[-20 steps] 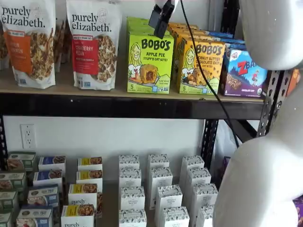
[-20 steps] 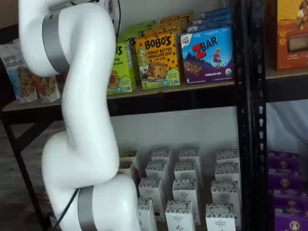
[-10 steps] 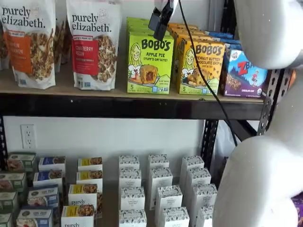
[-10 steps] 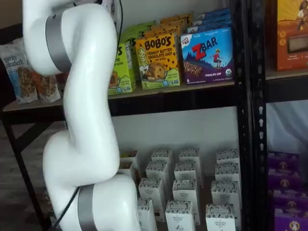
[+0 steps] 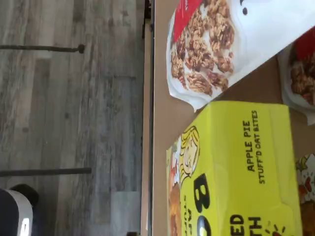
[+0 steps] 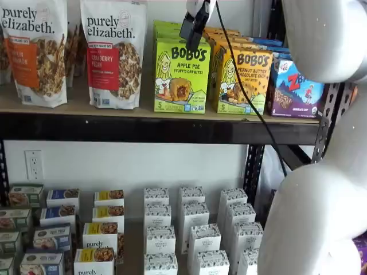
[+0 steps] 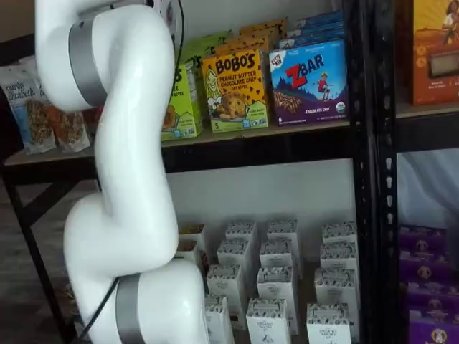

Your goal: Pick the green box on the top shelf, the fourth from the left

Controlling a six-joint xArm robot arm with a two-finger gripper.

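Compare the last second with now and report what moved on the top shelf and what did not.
Only the arm moved. In a shelf view the hand crept slightly downward above the green box, touching and holding nothing. The green box, the yellow-orange Bobo's carton, the ZBar box and the granola bags all stayed put on the top shelf.

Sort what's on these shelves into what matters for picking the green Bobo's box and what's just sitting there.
For the job:
- green Bobo's Apple Pie box
- top shelf
- gripper, above the box's top edge

Just sitting there:
- Bobo's peanut butter chocolate chip box
- ZBar box
- Purely Elizabeth granola bags
- white cartons on the lower level
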